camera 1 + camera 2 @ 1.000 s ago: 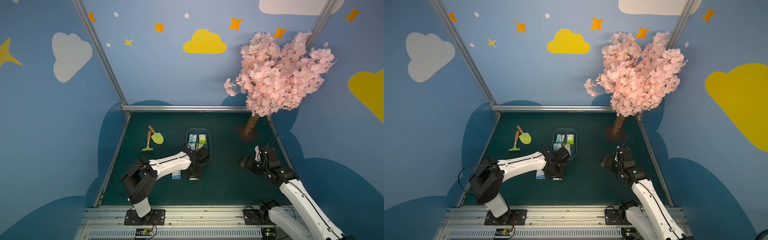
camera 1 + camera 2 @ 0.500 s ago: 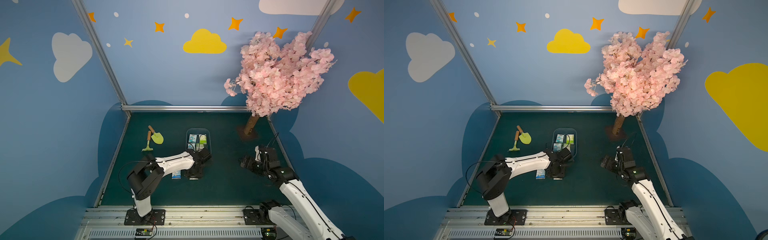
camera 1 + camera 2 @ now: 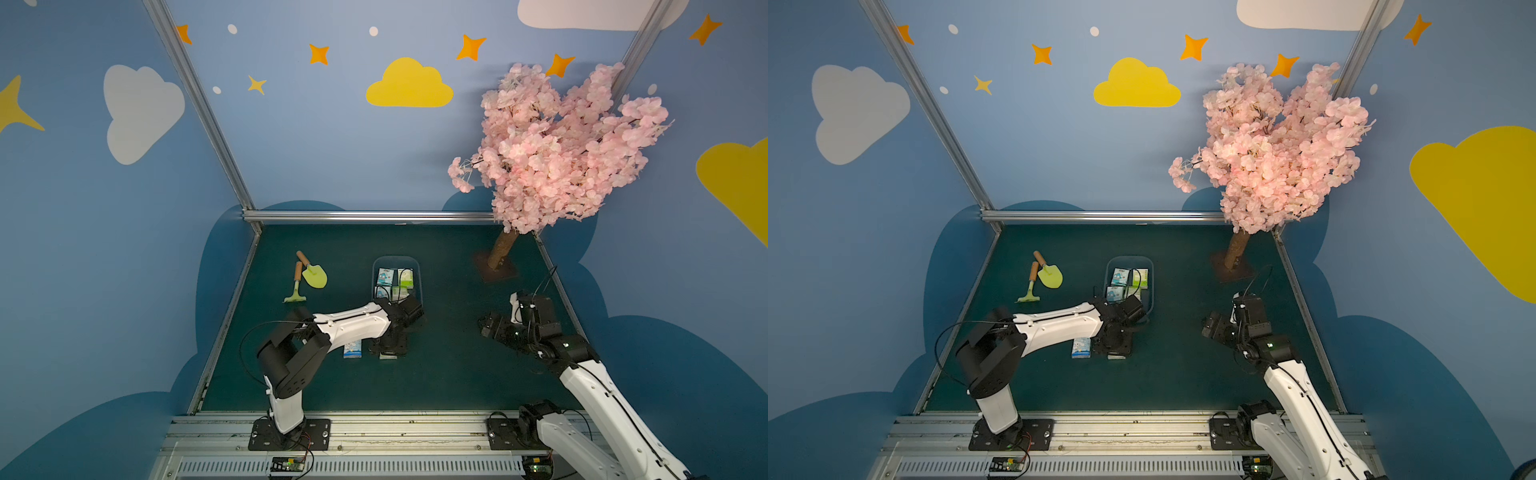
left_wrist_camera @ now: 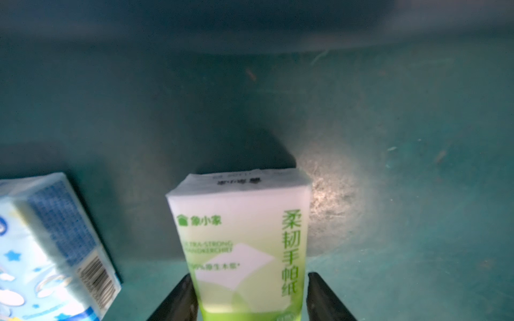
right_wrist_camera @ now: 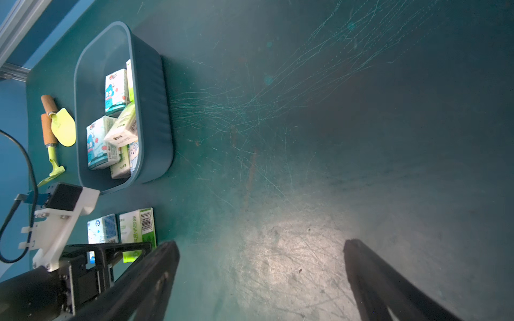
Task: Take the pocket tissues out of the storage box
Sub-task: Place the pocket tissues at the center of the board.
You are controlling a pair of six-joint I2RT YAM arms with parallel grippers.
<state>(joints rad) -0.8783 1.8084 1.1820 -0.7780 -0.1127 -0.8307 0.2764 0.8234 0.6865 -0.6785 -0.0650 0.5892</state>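
Note:
The grey-blue storage box point(image 3: 397, 259) point(image 3: 1128, 258) point(image 5: 153, 111) sits mid-mat, and several pocket tissues point(image 5: 115, 91) lie loose inside it. Two packs lie side by side on the mat in front of the box: a blue one point(image 3: 352, 348) point(image 4: 50, 250) and a green one point(image 4: 242, 250) point(image 5: 137, 225). My left gripper point(image 4: 250, 276) point(image 3: 388, 347) points down over the green pack. Its jaws straddle the pack's near end, with a thin gap on one side. My right gripper point(image 5: 261, 244) point(image 3: 486, 326) hovers wide open over bare mat to the right, holding nothing.
A toy shovel point(image 3: 313, 274) and a small rake point(image 3: 296, 286) lie left of the box. A pink blossom tree point(image 3: 552, 153) stands at the back right on a brown base point(image 3: 498, 270). Metal rails border the mat.
The left jaws have parted around the green pack, which now rests on the mat beside the blue one. The left elbow has shifted. The right arm has not moved.

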